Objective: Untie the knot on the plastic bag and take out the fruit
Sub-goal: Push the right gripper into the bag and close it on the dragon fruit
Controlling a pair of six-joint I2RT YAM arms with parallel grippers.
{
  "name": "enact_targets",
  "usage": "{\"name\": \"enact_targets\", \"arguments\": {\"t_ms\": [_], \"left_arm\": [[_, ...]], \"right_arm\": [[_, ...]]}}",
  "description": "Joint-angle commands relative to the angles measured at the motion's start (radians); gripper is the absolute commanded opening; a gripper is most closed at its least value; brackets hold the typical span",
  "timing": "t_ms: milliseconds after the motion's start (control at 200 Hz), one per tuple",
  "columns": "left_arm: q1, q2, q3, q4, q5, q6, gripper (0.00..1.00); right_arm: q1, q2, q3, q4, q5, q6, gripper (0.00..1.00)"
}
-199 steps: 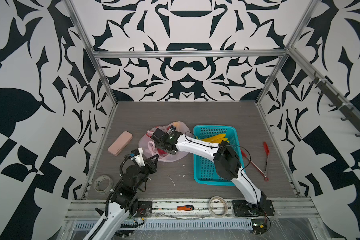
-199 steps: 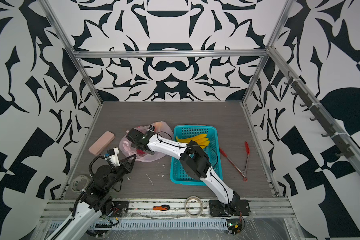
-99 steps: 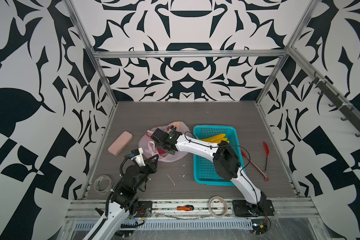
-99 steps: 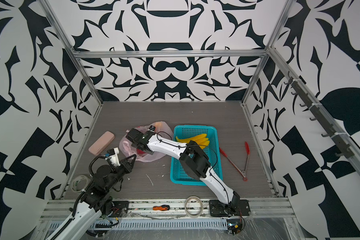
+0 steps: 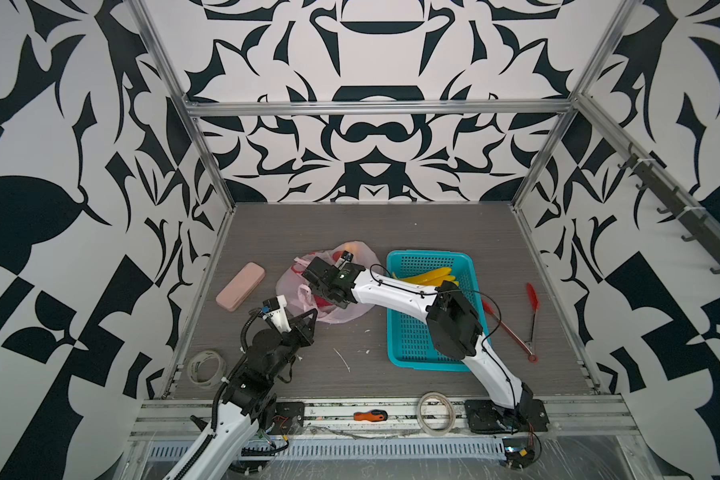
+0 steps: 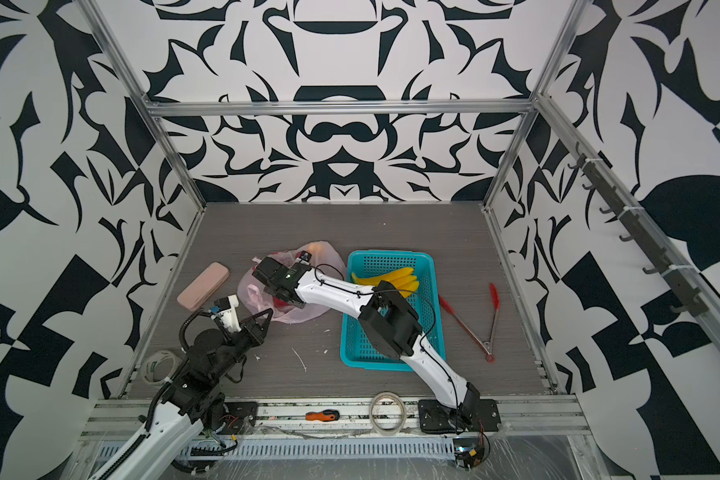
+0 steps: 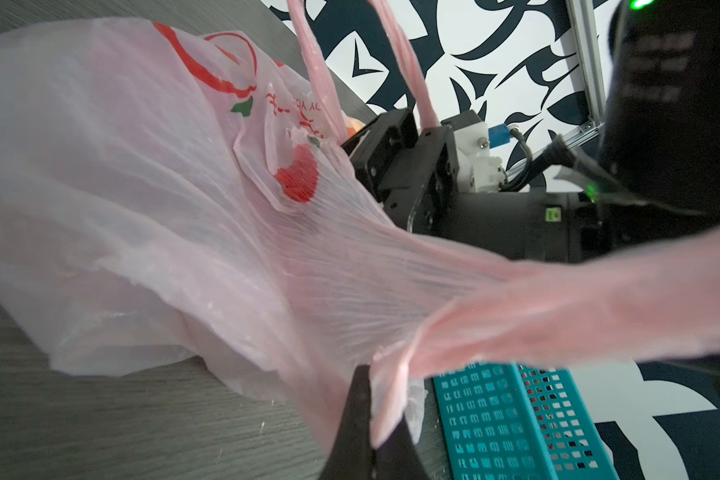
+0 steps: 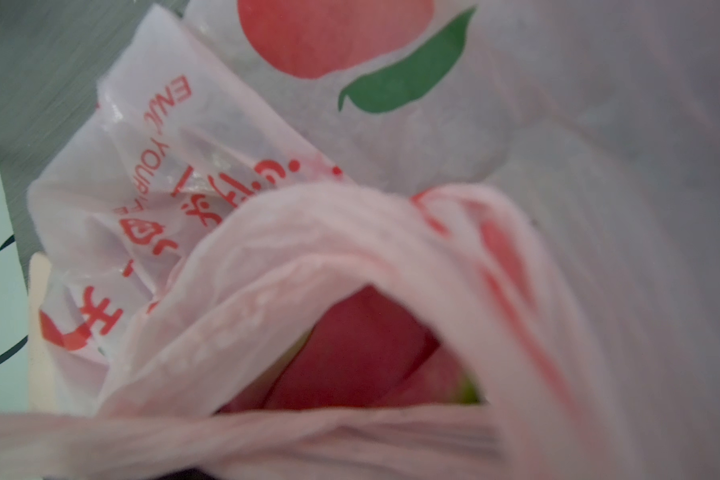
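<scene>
Left claw [image 7: 385, 415] is clenched on the thin translucent pale-pink plastic bag [image 5: 289, 286] at its near edge. The magenta dragon fruit [image 8: 350, 353] lies just below the right claw [image 5: 328, 296], whose state I cannot tell.

On the table [image 5: 350, 232], a bag [image 5: 288, 286] lies left of centre, with a basket [image 5: 429, 254] near it on the right. Bananas [image 5: 429, 276] are held in the far half of the basket, and fruit [image 8: 350, 353] is seen inside the bag. Tongs [image 5: 533, 297] lie right of the basket, and a case [image 5: 240, 286] left of the bag. A tape roll [image 5: 207, 354] is placed at the front left corner. A screwdriver [image 5: 370, 414] and a second tape roll [image 5: 434, 395] are laid on the front rail [image 5: 329, 409].
</scene>
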Motion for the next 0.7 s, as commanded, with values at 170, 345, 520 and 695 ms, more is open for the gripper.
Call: {"name": "enact_targets", "arguments": {"t_ms": [170, 345, 520, 695], "left_arm": [[0.002, 0.026, 0.015, 0.032, -0.041, 0.018, 0.00], [0.002, 0.057, 0.032, 0.041, -0.066, 0.029, 0.00], [0.002, 0.090, 0.051, 0.055, -0.075, 0.033, 0.00], [0.002, 0.105, 0.063, 0.055, -0.080, 0.030, 0.00]], "right_arm": [[-0.011, -0.091, -0.106, 0.100, -0.022, -0.026, 0.30], [-0.014, -0.165, -0.188, 0.196, -0.033, -0.026, 0.16], [-0.014, -0.216, -0.228, 0.242, -0.037, -0.046, 0.11], [-0.014, -0.264, -0.277, 0.287, -0.039, -0.070, 0.10]]}}
